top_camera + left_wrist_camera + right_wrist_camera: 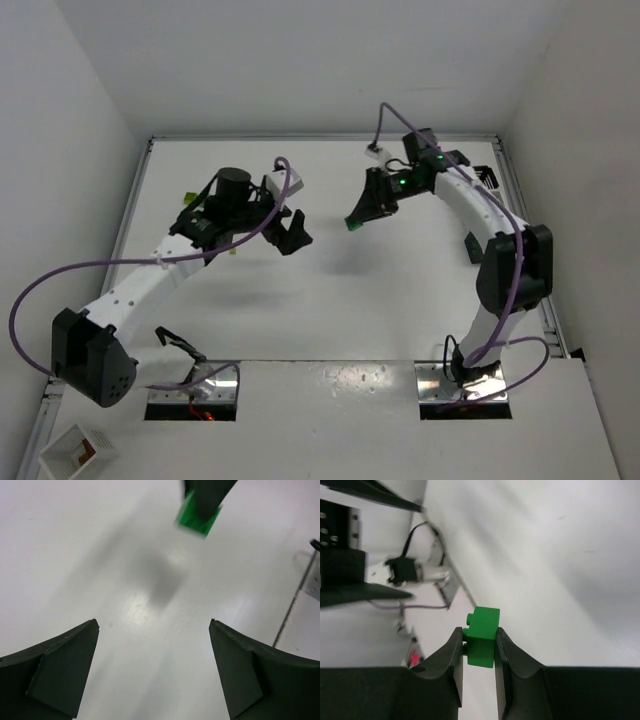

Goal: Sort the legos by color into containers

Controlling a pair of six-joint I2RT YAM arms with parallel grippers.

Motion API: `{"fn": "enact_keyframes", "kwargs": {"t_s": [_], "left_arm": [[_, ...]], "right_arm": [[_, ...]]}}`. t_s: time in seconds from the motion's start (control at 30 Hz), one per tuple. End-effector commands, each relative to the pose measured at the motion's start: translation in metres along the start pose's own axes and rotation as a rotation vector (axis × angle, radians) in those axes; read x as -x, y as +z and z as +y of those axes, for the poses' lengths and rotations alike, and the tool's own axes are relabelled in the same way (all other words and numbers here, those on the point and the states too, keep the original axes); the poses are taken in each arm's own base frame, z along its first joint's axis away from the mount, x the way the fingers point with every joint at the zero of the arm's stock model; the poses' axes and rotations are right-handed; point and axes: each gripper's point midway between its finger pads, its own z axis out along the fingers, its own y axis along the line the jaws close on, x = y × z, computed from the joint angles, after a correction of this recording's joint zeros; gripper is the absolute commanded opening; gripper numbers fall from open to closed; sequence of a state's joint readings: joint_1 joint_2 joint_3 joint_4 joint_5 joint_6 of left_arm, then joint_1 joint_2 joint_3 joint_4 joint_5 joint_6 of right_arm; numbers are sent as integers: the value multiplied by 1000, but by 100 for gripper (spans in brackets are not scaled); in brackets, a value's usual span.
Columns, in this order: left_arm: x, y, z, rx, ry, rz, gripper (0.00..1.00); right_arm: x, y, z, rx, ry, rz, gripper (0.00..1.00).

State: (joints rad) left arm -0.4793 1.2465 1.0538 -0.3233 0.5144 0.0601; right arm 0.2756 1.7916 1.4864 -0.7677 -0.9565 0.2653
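Right gripper [479,642] clamped on green lego [481,632] — left gripper [154,625] wide apart, lego ahead of it

From here the table [60,540] reads to me as a smooth white sheet with a soft sheen, and it throws back a dull, blurred highlight. The green lego [481,639] looks like hard, glossy plastic with clean moulded edges. The fingers [60,665] of the left gripper [154,623] look like matt dark plastic, faintly grainy along their rims. I see a smooth white shell [130,290] on the left arm, a rubbery purple cable [100,264], and a base plate [440,388] of bright, reflective metal.
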Motion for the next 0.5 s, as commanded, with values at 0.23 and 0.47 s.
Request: {"fn": "enact_keyframes", "kwargs": {"t_s": [0.23, 0.47], "left_arm": [[4, -68, 79, 349, -142, -79, 99], [-21, -109, 122, 547, -183, -55, 99]], "right_arm": [[-22, -181, -111, -514, 80, -164, 0], [-49, -281, -152, -871, 128, -223, 0]]}}
